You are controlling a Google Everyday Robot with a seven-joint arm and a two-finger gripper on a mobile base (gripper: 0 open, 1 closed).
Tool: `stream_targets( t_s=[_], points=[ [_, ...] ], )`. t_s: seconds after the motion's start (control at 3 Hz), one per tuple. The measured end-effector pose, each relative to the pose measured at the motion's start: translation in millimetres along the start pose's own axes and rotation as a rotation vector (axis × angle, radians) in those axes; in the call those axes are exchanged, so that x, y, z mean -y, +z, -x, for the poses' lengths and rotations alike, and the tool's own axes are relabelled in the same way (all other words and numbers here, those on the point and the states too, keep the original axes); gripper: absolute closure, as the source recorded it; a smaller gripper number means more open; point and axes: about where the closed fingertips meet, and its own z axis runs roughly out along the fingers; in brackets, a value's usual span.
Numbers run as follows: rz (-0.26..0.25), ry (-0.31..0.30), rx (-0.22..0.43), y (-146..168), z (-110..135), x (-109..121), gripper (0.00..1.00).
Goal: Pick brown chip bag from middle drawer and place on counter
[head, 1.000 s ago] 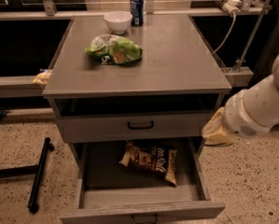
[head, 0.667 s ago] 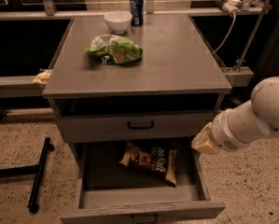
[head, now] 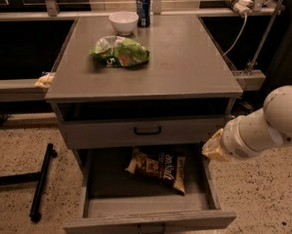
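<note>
While the middle drawer (head: 106, 189) stands pulled open, the brown chip bag (head: 157, 165) lies flat on its floor, right of centre. Its long axis slants from back-left to front-right, tan ends showing. The gripper (head: 211, 149) sits at the end of the white arm (head: 262, 128), just over the drawer's right wall, near the bag but apart from it. Wide or narrow: cannot tell, since only its tan end shows. It does not hold the bag.

Handling, judged: the bag looks light and puffed, with crinkly film that is soft and slippery, and contents that crush easily. A pinch across the full belly would likely slide or crack chips. A better hold is the flat crimped seam at the front-right end, or a gathered fold of film, with modest squeeze. The low side walls leave room to come down from above.

The counter (head: 184, 57) carries a green chip bag (head: 120, 51), white bowl (head: 123, 21) and blue can (head: 143, 10) toward its back-left. Its right half shows grey surface, a likely place to set the bag.
</note>
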Motion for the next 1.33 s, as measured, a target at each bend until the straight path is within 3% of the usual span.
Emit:
stream_targets(
  t_s=[0.33, 1.0, 1.33],
  points=[
    [-0.003, 0.01, 0.023, 40, -29, -15, 1.0],
    [-0.04, 0.085, 0.219, 156, -70, -15, 1.0],
    [-0.041, 0.084, 0.219, 156, -69, -15, 1.0]
  ],
)
